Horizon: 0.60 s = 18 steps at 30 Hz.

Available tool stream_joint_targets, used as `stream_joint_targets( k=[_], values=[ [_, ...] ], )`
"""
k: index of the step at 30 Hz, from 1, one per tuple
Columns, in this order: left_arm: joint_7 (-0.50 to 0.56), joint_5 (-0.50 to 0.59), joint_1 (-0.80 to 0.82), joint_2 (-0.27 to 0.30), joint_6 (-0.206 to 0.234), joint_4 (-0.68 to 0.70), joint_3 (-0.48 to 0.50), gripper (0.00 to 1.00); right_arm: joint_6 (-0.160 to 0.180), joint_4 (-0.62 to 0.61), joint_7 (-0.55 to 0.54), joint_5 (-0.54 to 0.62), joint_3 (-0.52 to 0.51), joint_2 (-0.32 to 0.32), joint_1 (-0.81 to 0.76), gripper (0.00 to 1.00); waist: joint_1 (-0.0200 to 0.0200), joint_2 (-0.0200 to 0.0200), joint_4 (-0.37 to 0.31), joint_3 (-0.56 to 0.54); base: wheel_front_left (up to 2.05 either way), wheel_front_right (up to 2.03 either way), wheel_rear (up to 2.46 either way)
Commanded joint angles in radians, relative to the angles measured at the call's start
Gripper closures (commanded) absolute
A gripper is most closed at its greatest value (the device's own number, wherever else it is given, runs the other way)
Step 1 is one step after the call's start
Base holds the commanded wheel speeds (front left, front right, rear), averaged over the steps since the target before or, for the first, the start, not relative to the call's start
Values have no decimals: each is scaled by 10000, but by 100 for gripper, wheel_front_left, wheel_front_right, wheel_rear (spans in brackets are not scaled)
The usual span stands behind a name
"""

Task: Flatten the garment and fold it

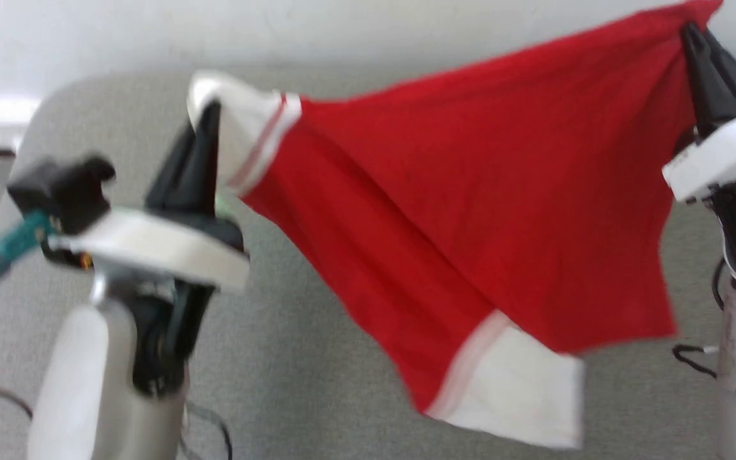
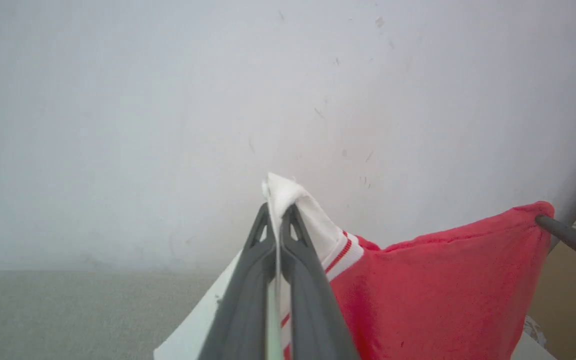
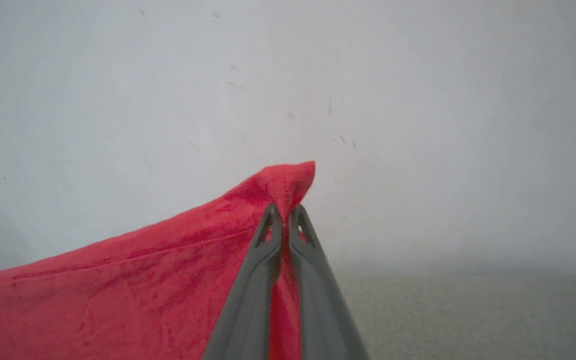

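Pale scuffed wall (image 3: 418, 100), soft even light, grey felt-like surface (image 1: 317, 358) with rounded corner below, tan patterned floor (image 2: 568, 285).

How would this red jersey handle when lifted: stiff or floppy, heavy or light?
Likely floppy: the garment sags between the left gripper and right gripper, one white sleeve dangling. Probably light: two fingertip pinches seem to carry it whole.

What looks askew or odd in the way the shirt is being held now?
The garment hangs askew. The left gripper is shut on one white sleeve, while the right gripper is shut on a plain red corner. The cloth therefore sags diagonally, and the other white sleeve dangles loose. No tear or stain shows.
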<state>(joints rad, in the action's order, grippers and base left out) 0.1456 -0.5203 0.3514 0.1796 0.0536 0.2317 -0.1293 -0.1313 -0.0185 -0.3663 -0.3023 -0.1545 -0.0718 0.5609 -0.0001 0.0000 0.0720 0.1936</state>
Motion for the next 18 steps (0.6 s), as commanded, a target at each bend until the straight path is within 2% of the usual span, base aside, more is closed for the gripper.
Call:
stream_joint_targets(
  k=[1,9,18],
  values=[
    [-74,145,334,57,-43,-129,18,100,6,68,91,-64,33,39,218,100,1,0,-541,-1001,0,0,0],
    [206,758,3073,318,-59,-2286,-172,100,6,1277,349,118,569,141,1555,100,1,0,-825,-1959,0,0,0],
    [531,949,5661,608,-279,-4633,-242,100,6,3194,397,494,613,201,3514,100,1,0,-992,-1877,0,0,0]
  ],
)
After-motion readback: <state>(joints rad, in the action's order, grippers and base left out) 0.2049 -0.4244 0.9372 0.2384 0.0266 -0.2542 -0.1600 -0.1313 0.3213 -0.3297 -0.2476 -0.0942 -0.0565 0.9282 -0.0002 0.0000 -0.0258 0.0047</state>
